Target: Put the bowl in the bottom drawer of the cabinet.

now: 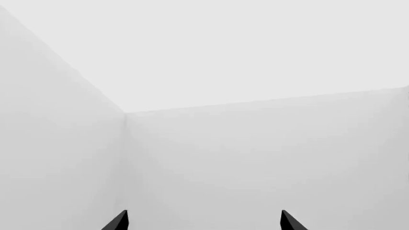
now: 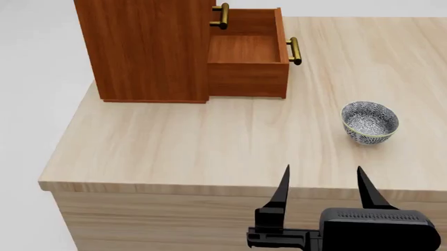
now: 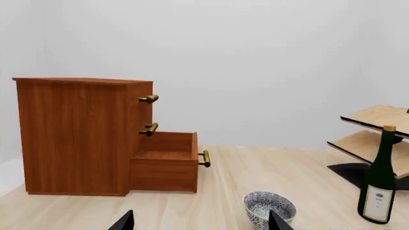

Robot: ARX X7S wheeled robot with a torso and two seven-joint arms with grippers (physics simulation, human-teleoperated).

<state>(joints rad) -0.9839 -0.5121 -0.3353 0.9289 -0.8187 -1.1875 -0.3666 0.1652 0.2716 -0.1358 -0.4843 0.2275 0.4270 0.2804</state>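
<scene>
Bottom drawer is already out, bowl sits loose on the table.
Your right tool hangs spread apart near it, probably lining up a grab; left tool is apart too.

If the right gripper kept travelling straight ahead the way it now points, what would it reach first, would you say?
Probably the open drawer's handle side, or the wall behind: in the right wrist view the bowl sits well below and to the right of the gripper's path, near one fingertip of the open right gripper. It lies off centre, so the gripper would probably pass over it; depth is unclear.
</scene>
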